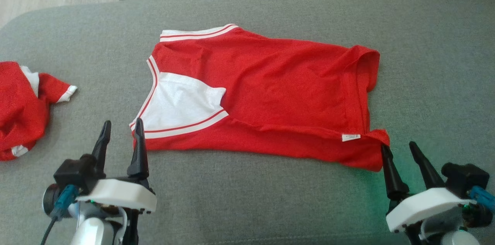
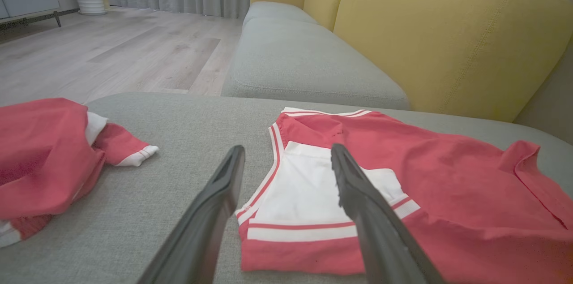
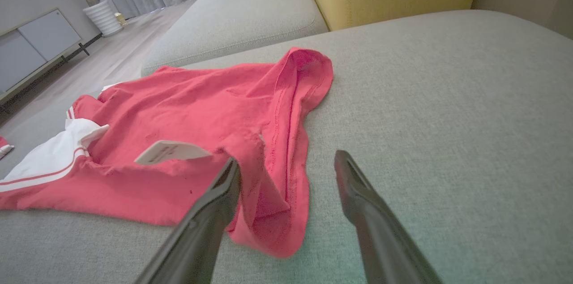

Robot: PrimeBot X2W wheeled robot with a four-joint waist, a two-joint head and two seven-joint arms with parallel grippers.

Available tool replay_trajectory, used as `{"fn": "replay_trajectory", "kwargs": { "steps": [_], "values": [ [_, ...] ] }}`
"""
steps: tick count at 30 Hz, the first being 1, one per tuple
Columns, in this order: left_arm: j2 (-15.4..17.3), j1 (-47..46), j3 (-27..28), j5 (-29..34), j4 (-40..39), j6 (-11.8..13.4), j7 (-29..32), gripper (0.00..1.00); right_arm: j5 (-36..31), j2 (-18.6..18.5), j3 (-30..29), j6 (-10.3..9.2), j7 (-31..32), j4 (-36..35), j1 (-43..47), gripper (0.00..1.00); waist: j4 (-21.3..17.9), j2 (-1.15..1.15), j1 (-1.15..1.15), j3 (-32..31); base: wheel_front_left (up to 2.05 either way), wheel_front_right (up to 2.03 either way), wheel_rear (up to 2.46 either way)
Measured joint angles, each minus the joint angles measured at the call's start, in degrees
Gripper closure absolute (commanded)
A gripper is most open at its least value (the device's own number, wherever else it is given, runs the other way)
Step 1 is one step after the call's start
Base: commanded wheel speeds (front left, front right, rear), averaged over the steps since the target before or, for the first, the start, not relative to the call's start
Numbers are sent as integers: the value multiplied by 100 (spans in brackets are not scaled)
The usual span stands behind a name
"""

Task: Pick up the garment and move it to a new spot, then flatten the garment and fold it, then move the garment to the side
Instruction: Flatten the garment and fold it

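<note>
Garment [image 1: 270,94] lies spread over the middle of the grey cushion [image 1: 270,9], mostly flat. It is red, with a white panel edged in red stripes on the side nearer the cushion's left end. On the side nearer the cushion's right end, the hem is turned up in a soft ridge. You can see a small white label [image 1: 350,137] on the garment's edge closest to the cushion's front.

Your left gripper [image 1: 122,122] sits over the cushion's front edge, left of centre, with its jaws wide apart and nothing between them. One finger is over bare cushion and the other over the garment's white-trimmed corner. You cannot tell from these views whether it touches the cloth.

Your right gripper [image 1: 397,145] sits over the cushion's front edge, right of centre, also spread wide and empty. Its inner finger is right at the garment's corner by the label, and the outer finger is over bare cushion.

A second red garment [image 1: 19,109] is bunched up at the cushion's far left end, well apart from the first.
</note>
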Motion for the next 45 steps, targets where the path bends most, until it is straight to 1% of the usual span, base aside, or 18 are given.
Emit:
{"fn": "replay_trajectory", "kwargs": {
  "steps": [4, 9, 21, 24, 25, 30, 35, 41, 42, 43, 44, 45],
  "values": [
    [0, 89, -30, 0, -26, 35, 57, 0, 16, 0, 15, 0, 170, 9, 111, 0, -7, 0, 0, -59, 0, 0, 0],
    [3, 102, -69, 1, -96, 43, 98, 0, 47, 0, 97, 0, 182, 2, 126, 0, -17, 0, 0, -107, 0, 0, 0],
    [55, 133, -224, 151, -89, 129, 91, 0, -26, 0, 124, 0, -49, -192, 138, 0, -55, 0, 0, -142, 0, 0, 0],
    [80, 120, -288, 151, 89, 67, 151, 0, -74, 0, 130, 0, -88, -219, 124, 0, -45, 0, 0, -103, 0, 0, 0],
    [83, 71, -353, 119, 347, -8, 278, 0, -107, 0, 162, 0, -111, -193, 81, 0, -34, 0, 0, -47, 0, 0, 0],
    [57, -333, -387, -164, 1217, -259, 454, 0, -234, 0, 277, 0, -149, 331, -258, 0, -15, 0, 0, 159, 0, 0, 0],
    [-10, -923, -360, -378, 1991, -381, 506, 0, -409, -1, 313, 0, -257, 1102, -646, 0, 0, 0, 0, 379, 0, 0, 0],
    [-44, -1316, -223, -681, 2668, -536, 755, 0, -358, -2, 486, 0, -366, 1886, -867, 0, 0, 0, 0, 536, 0, 0, 0],
    [-43, -1371, -210, -733, 2759, -591, 801, 28, -316, -2, 511, 0, -386, 1957, -893, 0, -5, 0, 0, 549, 0, 0, 0],
    [-43, -1414, -210, -759, 2814, -632, 800, 28, -276, -3, 521, 0, -419, 2036, -931, 0, -9, 0, 0, 558, 0, 0, 0],
    [-43, -1452, -203, -769, 2859, -635, 797, 74, -210, -5, 537, 0, -433, 2105, -987, 15, -10, 0, 0, 567, 0, 0, 0],
    [-43, -1483, -203, -775, 2907, -665, 793, 100, -149, -8, 546, 0, -479, 2158, -1040, 52, -10, 0, 0, 570, 0, 0, 0]
  ]
}}
